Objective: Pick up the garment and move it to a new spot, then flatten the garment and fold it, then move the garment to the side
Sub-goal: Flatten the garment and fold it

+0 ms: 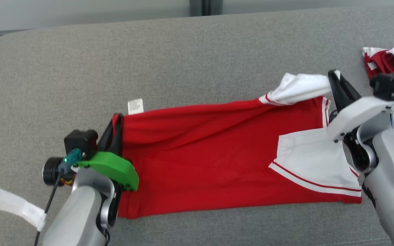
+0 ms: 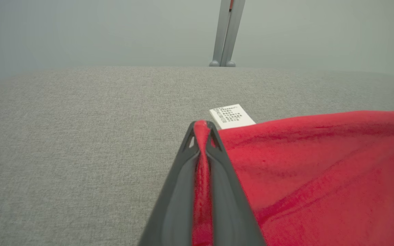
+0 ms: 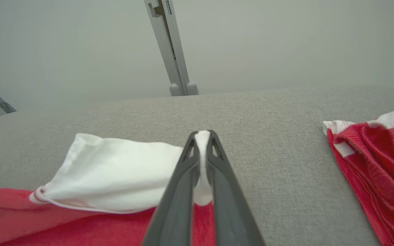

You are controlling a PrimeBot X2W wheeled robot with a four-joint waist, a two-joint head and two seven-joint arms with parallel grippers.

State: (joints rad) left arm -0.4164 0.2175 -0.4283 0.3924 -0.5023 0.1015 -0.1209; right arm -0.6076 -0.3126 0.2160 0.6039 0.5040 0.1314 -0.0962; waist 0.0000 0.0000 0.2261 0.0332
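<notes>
- A red and white garment [image 1: 210,153] is pictured spread lengthways across a grey padded surface [image 1: 183,61], hem end to the robot's left and sleeves to its right.
- The left gripper [image 1: 115,131] is seen clamped on the far hem corner, with red cloth pinched between its fingers just beside a white care label [image 1: 135,106].
- The right gripper [image 1: 337,85] is seen closed on the edge of the far white sleeve [image 1: 299,87], which is lifted slightly off the surface.
- The near sleeve [image 1: 315,164] is shown lying over the red body, which is mostly flat, with creases running towards the raised sleeve.
- The pick-up and move are judged done and the flattening nearly so. With both far corners gripped, a lengthways fold is judged to be starting.
- The rest of the folding and the move to the side are judged not yet done.
- A second red and white garment [image 1: 392,58] is seen crumpled at the far right, apart from the first.
</notes>
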